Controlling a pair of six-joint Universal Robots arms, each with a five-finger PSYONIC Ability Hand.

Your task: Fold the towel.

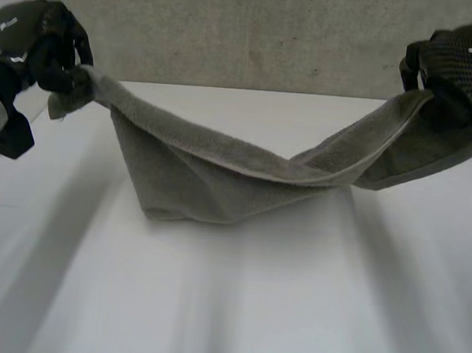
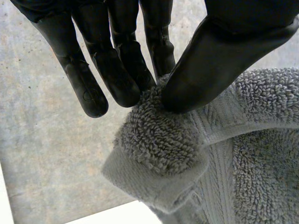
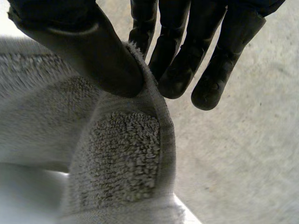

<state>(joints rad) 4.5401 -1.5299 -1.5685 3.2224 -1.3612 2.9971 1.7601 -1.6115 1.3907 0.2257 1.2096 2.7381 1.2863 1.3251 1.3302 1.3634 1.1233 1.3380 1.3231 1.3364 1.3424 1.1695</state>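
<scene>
The towel (image 1: 220, 175) hangs strung between both hands above the table (image 1: 224, 323), its long axis running side to side across the table. Its middle sags, but the bottom fold hangs clear of the table top. Up over the table's far left corner, the left hand (image 1: 46, 43) pinches one end of the towel's top edge, thumb (image 2: 210, 65) pressing the terry against straight fingers (image 2: 117, 74). Over the table's far right corner, the right hand (image 1: 461, 67) does the same at the other end, its thumb clamping the hem against the fingers. The two hands sit about level above the table and about equally far from the sag, so neither is nearer. The held edge lies toward the table's far side and the slack body falls nearer the front. By my reading, a clean fold depends on both hands carrying that edge together across the table, evenly, so the hem lands square.
</scene>
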